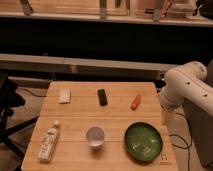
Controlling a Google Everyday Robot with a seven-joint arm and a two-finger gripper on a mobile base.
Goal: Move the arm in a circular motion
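Observation:
The arm (186, 86) is a large glossy white tube with a bulbous joint and small dark screw dots. It stands at the right edge of the view, beside the right end of the wooden table (75, 117). Its lower part reaches down past the table's right edge, near the green bowl (143, 141). The gripper does not show in the camera view; it is hidden or out of the picture.
On the table lie a white packet (64, 95), a black bar (102, 97), an orange carrot-like piece (135, 102), a lying bottle (48, 142) and a white cup (95, 136). A long bench (75, 62) runs behind the table. A dark chair (7, 107) stands left.

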